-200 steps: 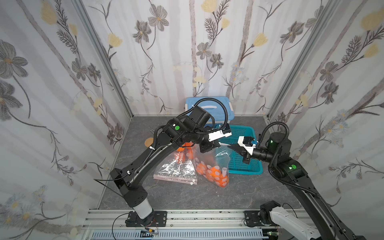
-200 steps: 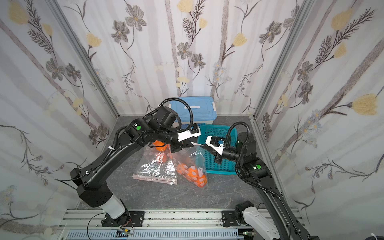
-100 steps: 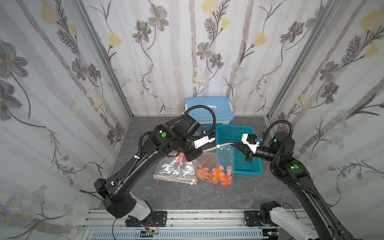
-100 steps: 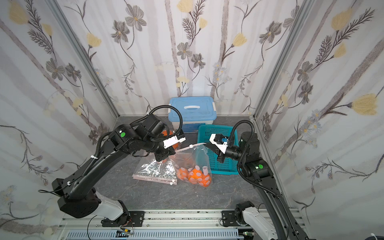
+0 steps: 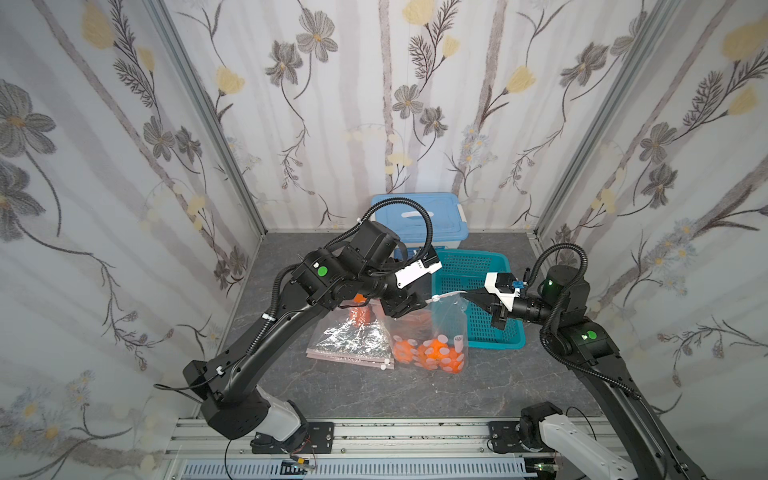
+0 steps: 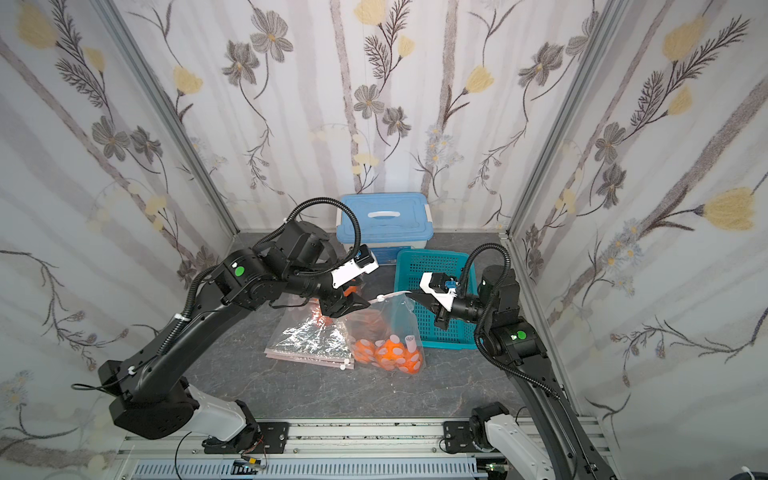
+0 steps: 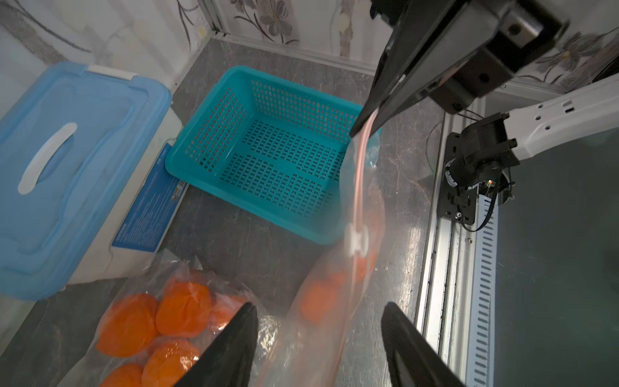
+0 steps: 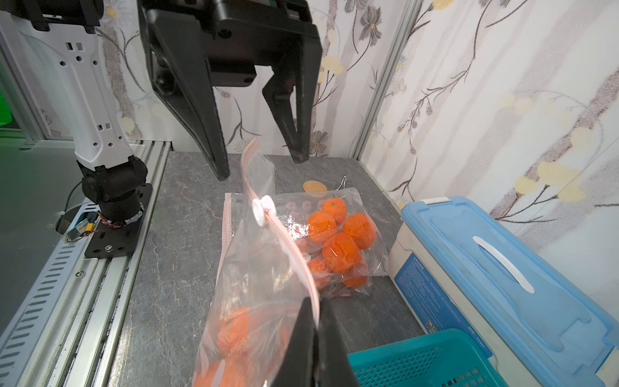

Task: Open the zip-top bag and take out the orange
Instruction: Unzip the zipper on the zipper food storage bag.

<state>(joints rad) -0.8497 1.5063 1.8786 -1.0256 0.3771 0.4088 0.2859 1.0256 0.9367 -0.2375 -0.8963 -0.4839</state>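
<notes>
The right fingers (image 8: 304, 341) are pinched on the top of one zip-top bag (image 5: 446, 328), holding it up just beside the teal basket (image 5: 494, 341). The left fingers (image 7: 234, 345) are apart and hold nothing. Two bags: the other bag (image 5: 349, 340) lies flat, farther from the basket. One basket, one blue box (image 5: 419, 216). The held bag is clear, with a white slider (image 8: 263, 207) and oranges (image 5: 428, 353) at its bottom.

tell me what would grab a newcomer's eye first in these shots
The clear zip-top bag of bright oranges is held up mid-scene by the right gripper, its jaws shut on the zip strip. The left gripper faces it with jaws open at the strip's free end. Behind sit a teal basket and a blue-lidded box.
</notes>
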